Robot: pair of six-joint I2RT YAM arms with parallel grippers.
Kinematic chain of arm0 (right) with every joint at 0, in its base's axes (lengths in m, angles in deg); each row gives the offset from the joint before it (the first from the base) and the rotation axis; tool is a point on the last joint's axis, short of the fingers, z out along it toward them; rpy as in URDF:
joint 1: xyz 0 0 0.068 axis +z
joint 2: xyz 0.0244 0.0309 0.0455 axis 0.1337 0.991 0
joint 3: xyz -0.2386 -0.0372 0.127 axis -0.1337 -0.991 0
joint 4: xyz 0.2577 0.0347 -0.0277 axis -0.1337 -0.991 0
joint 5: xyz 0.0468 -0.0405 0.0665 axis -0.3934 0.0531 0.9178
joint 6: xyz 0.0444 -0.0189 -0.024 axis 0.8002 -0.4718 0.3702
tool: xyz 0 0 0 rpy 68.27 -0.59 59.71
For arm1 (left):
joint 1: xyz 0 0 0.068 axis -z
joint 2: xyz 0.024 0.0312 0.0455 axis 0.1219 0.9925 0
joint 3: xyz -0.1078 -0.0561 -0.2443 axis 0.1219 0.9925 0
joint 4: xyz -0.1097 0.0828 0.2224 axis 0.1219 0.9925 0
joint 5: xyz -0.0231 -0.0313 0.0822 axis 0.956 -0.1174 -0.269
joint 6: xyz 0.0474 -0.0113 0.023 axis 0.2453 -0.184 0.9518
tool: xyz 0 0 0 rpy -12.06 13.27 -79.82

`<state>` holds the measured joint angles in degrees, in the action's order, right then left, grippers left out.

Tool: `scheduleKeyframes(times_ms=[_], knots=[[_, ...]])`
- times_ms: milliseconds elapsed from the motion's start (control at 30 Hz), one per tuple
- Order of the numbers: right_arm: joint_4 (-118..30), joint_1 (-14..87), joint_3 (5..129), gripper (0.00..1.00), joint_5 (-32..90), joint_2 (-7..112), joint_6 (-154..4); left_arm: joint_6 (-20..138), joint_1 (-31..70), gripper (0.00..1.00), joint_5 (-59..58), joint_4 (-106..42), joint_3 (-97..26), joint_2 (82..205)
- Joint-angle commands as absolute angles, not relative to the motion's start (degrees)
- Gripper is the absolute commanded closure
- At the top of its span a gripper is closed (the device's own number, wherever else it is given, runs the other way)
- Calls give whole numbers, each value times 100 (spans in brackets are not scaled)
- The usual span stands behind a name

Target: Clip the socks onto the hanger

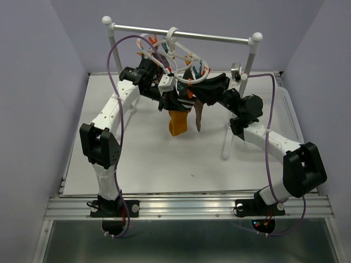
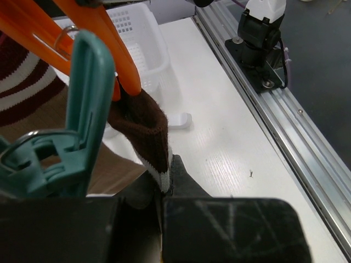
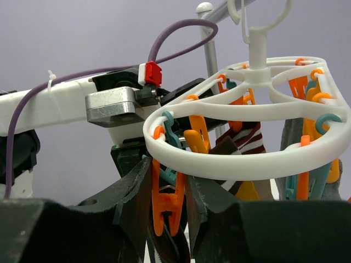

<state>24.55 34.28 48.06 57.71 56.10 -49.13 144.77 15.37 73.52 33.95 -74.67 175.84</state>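
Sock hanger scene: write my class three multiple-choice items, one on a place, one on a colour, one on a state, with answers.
1. Where does the hanger hang?
A. From the metal crossbar
B. Flat on the table
C. Inside the basket

2. What colour is the clip that the right gripper squeezes?
A. Teal
B. Orange
C. White

3. What state is the left gripper in?
A. Wide open
B. Shut on the brown sock
C. Shut on nothing

Answers:
1 A: its hook loops over the bar.
2 B: the right wrist view shows orange between the fingers.
3 B: the sock's white-striped cuff runs down between its closed fingers.
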Motion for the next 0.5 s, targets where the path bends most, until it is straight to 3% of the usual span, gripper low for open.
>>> scheduleKeyframes(times_ms=[0,467], knots=[[2835,3458,5116,99,6042,5658,-4855,14596,1524,100,7497,3452,-7397,17168],[3213,3458,5213,99,6095,5896,-4671,14702,1515,100,7506,3469,-7336,17027]])
